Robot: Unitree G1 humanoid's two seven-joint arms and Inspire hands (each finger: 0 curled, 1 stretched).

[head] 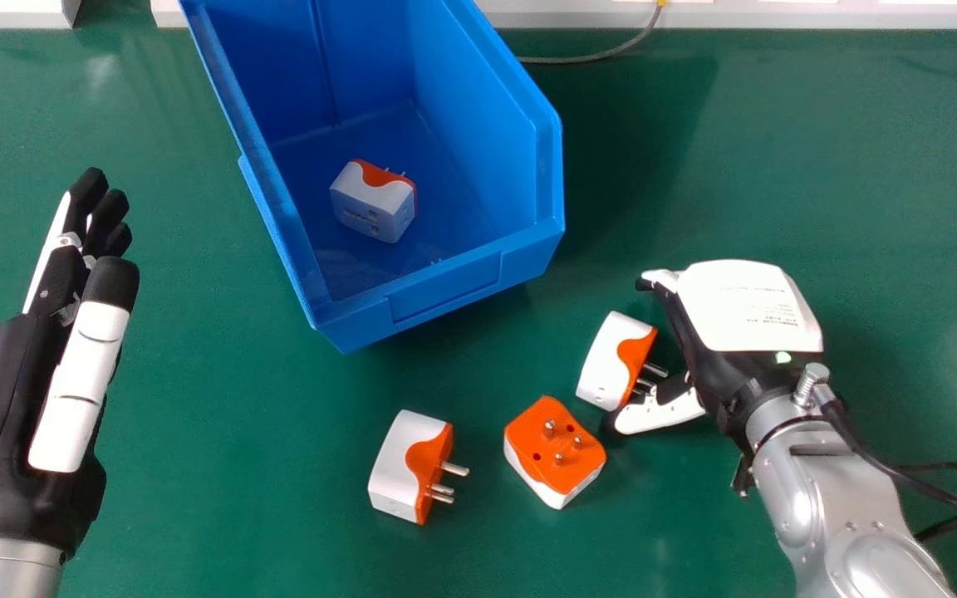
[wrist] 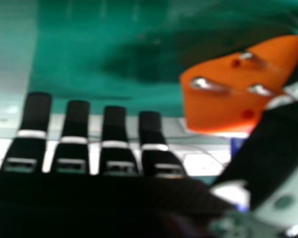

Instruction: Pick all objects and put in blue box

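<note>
My right hand (head: 740, 311) is beside the nearest white and orange adapter (head: 611, 357), its thumb low by the adapter's pins. In the right hand view that adapter's orange pin face (wrist: 233, 94) lies near the thumb, and my right hand (wrist: 114, 144) has straight fingers, not closed round it. A second adapter (head: 557, 465) lies pins up, and a third (head: 399, 465) lies on its side farther left. Inside the blue box (head: 453, 286) rests another adapter (head: 375, 208). My left hand (head: 80, 382) is open at the left, holding nothing.
The green table (head: 819, 166) stretches around the box and adapters. A grey cable (head: 586, 58) runs behind the box, near a white edge at the back. The box's front wall stands between its inside and the loose adapters.
</note>
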